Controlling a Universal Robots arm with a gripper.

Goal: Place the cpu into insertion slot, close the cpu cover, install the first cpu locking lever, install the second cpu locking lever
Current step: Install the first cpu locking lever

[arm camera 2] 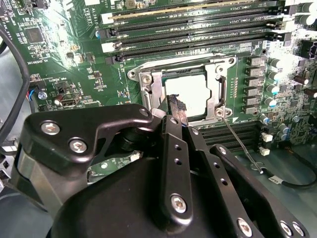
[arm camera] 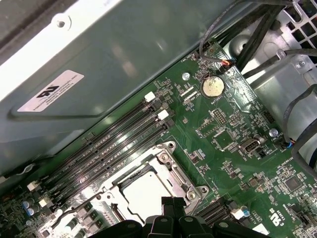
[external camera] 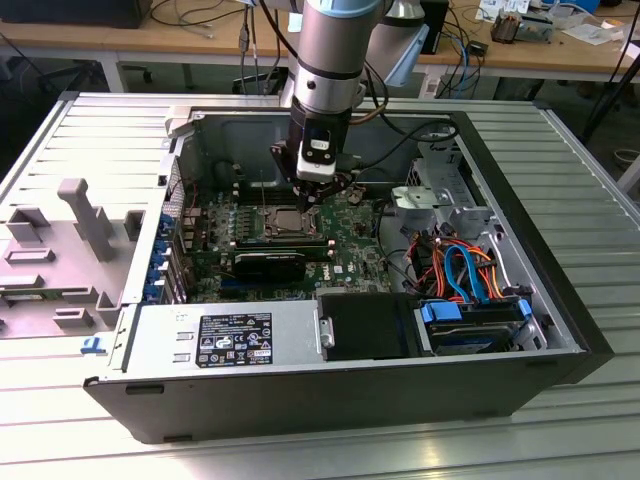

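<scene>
Since the small square silvery-grey metal-topped cpu [arm camera 2: 190, 94] already sits in the dark-rimmed square insertion slot [arm camera 2: 185, 72] under the thin grey metal cpu cover [arm camera 2: 148, 91], the black gripper [arm camera 2: 177, 105] hovers at the socket's edge, fingers together and empty. A thin wire locking lever [arm camera 2: 241, 145] slants outward just beside it.
</scene>
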